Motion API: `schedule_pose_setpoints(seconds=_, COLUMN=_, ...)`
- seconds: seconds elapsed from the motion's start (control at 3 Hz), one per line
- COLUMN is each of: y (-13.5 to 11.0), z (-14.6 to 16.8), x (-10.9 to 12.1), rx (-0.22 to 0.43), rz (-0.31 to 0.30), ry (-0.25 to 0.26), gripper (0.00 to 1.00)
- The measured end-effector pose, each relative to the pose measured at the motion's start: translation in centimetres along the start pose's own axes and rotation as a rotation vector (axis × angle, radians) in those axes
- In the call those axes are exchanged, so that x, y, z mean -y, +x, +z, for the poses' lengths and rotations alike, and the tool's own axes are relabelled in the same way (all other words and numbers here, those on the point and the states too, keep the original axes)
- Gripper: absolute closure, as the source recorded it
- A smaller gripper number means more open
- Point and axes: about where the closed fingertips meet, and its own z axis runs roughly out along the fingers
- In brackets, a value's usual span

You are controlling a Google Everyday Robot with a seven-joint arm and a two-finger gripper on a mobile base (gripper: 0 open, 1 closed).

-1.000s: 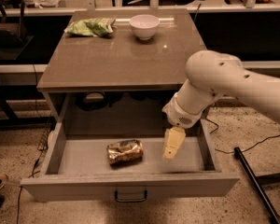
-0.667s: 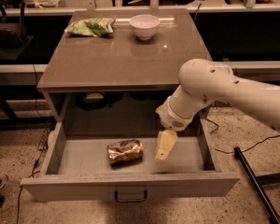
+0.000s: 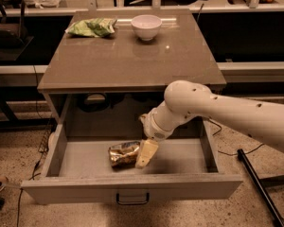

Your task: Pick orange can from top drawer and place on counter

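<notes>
The orange can (image 3: 123, 153), crushed and shiny golden-orange, lies on its side on the floor of the open top drawer (image 3: 80, 160), a little left of centre. My gripper (image 3: 146, 154) hangs from the white arm (image 3: 189, 109) that reaches in from the right. It is down inside the drawer, right against the can's right end. The counter (image 3: 128, 60) spans the top of the cabinet above the drawer.
A green snack bag (image 3: 92, 27) and a white bowl (image 3: 146, 26) sit at the back of the counter. The drawer's front panel carries a dark handle (image 3: 132, 198). A dark pole (image 3: 258, 186) lies on the speckled floor at the right. Cables lie at the left.
My gripper has moved left along the drawer floor, from well right of the can to right beside it. The can has not moved.
</notes>
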Motion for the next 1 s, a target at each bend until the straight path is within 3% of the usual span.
schedule_pose_setpoints(seconds=0.33, y=-0.8, z=2.2, x=0.5, rx=0.032, rz=-0.012, ry=0.015, gripper=0.0)
schedule_pose_setpoints(seconds=0.67, y=-1.3, z=3.8, x=0.4, rx=0.041, rz=-0.02, ry=0.014, gripper=0.18)
schedule_pose_setpoints(seconds=1.0, y=-1.3, z=4.3, x=-0.2, rx=0.045, rz=-0.013, ry=0.01, gripper=0.49)
